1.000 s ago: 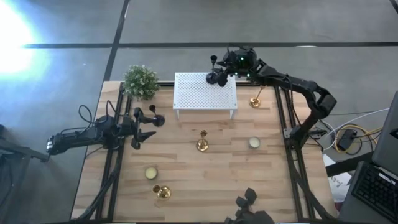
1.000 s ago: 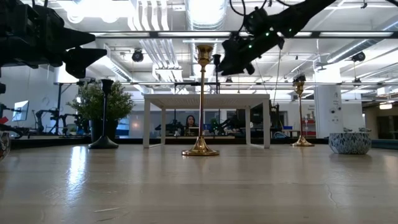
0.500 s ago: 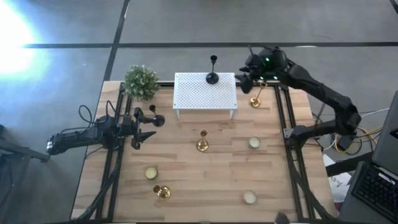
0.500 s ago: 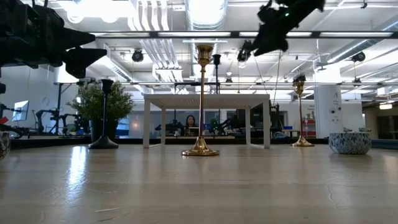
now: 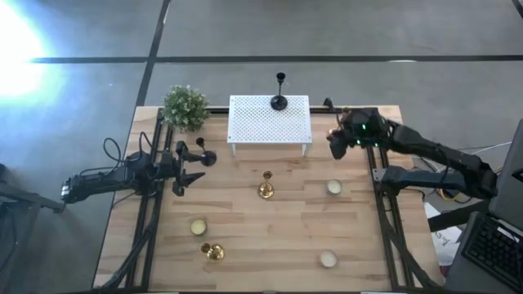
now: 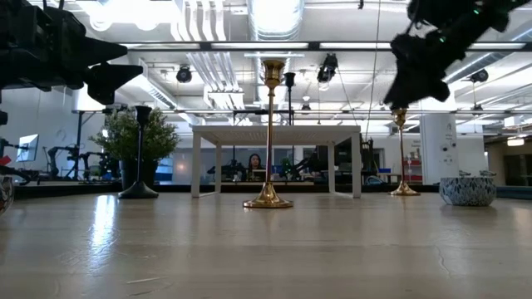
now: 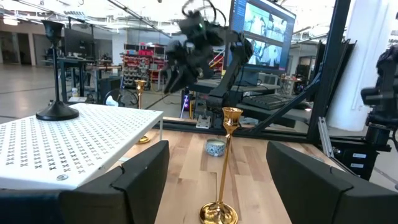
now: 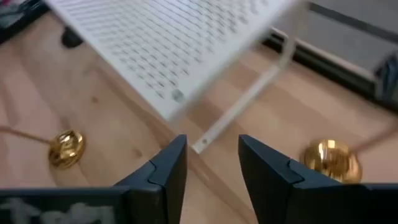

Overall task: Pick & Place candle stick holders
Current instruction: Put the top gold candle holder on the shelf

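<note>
Near the tabletop's far right corner, right gripper [image 5: 337, 144], jaws parted and empty, hangs over a gold holder [image 8: 331, 158]; judged step: reach. Next: descend, clamp stem. Left gripper [image 5: 189, 166] waits open, left edge.

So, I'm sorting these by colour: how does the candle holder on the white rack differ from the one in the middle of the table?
The holder on the rack is black and stands raised on the white rack. The middle holder is shiny gold and stands on the wooden table. Both are upright, slim-stemmed, with round bases.
</note>
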Tool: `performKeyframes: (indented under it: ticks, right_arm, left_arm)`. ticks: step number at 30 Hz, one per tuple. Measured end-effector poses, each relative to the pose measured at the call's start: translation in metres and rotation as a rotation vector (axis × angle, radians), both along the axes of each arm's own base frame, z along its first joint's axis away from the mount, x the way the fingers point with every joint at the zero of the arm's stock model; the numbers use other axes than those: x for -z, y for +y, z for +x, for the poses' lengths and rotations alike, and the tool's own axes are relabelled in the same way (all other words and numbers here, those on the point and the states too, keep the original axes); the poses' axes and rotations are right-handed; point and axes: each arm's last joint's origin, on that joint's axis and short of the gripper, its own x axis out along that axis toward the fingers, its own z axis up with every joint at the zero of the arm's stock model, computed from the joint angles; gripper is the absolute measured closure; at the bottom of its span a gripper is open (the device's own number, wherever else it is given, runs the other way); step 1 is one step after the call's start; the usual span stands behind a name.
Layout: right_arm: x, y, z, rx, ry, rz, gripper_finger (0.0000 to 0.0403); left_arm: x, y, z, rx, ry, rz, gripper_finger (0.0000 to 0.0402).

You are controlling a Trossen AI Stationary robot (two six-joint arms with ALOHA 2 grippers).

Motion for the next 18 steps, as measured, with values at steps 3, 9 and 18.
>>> performKeyframes:
  ticks: [3,9,18]
  right_arm:
    - [0.02,0.01,-0.007,0.089,-0.056,-0.001,0.0283]
    - [0.046,0.011,-0.017,0.352,-0.106,-0.123,0.0304]
    - [0.071,0.007,-0.015,0.447,-0.094,-0.205,0.031]
  left_arm:
    - [0.0,0.0,0.0,0.0,0.0,0.0,0.0126]
    - [0.0,0.0,0.0,0.0,0.0,0.0,0.0126]
    - [0.0,0.0,0.0,0.0,0.0,0.0,0.0126]
